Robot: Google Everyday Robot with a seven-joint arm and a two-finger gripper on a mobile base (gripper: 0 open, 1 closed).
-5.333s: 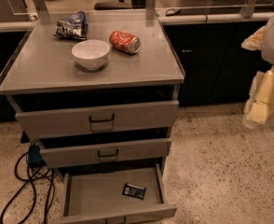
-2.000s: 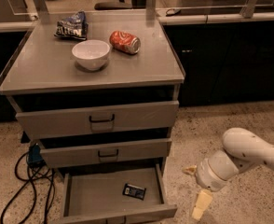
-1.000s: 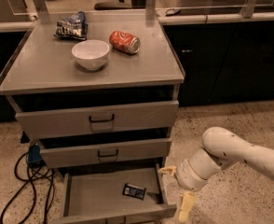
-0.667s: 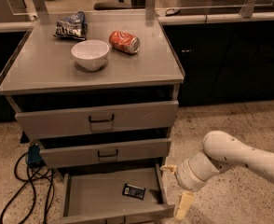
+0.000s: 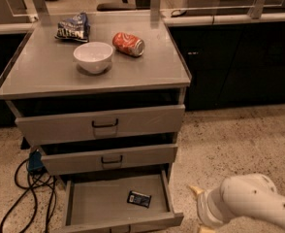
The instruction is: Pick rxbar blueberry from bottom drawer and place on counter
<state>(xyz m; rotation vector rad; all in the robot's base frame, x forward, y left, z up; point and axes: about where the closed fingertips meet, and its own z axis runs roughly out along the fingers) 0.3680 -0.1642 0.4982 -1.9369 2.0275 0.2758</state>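
Your tool (image 5: pixel 200 210) sat low at the right of the view, outside the cabinet and just past the right front corner of the bottom drawer (image 5: pixel 96 202). Much of it ran off the lower edge of the view, but it was fully open. It had hold of nothing.

The rxbar blueberry (image 5: pixel 139 198) lay flat on the drawer floor, right of centre and nearer the front panel than the back. From your tool it lay to the left in the view, at much the same height in the picture, with the drawer's low right wall standing between the two.

The bar's long axis ran roughly side to side, nearly parallel to the front panel, its right end tipped slightly toward the front. As a judgement, you needed to bring the tool over that right wall and down from above. Closing across the bar's short width meant a grip line running front to back.

The counter (image 5: pixel 157 74), where the bar had to end up, sat well above, on top of the cabinet.
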